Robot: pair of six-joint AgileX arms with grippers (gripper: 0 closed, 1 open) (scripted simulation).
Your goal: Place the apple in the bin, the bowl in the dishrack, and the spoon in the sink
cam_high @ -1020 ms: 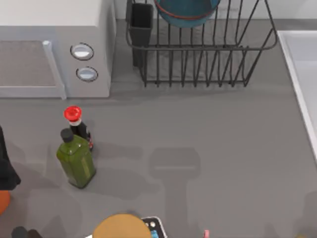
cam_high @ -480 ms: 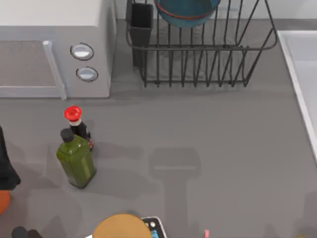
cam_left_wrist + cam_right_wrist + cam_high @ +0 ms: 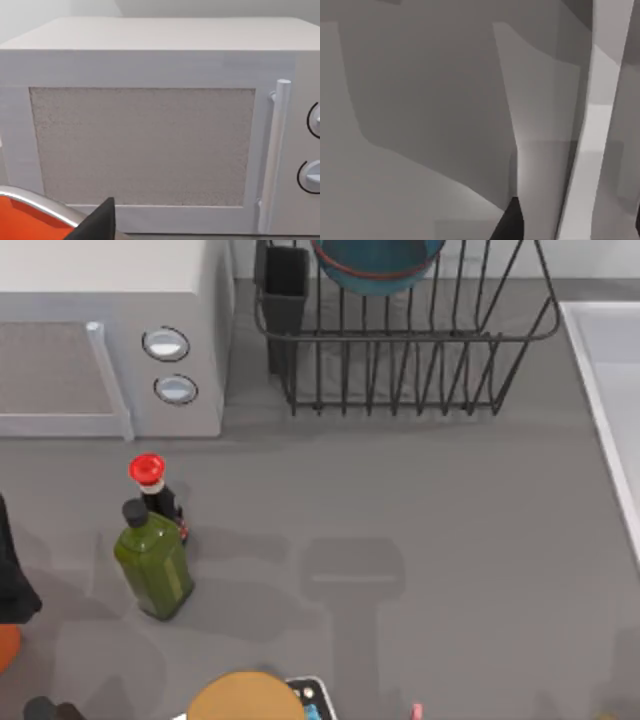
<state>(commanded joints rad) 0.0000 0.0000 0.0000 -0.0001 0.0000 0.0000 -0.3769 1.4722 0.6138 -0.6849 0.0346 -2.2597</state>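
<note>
The bowl (image 3: 378, 262) stands on edge in the dishrack (image 3: 410, 340); hand openings unclear.

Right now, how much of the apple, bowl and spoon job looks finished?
Done: the wide deep-blue bowl stands in the black wire dishrack. In hand: nothing that I can make out. Left, as far as I can judge: the apple and spoon, neither located; the visible part of the pale rectangular sink holds nothing.
</note>
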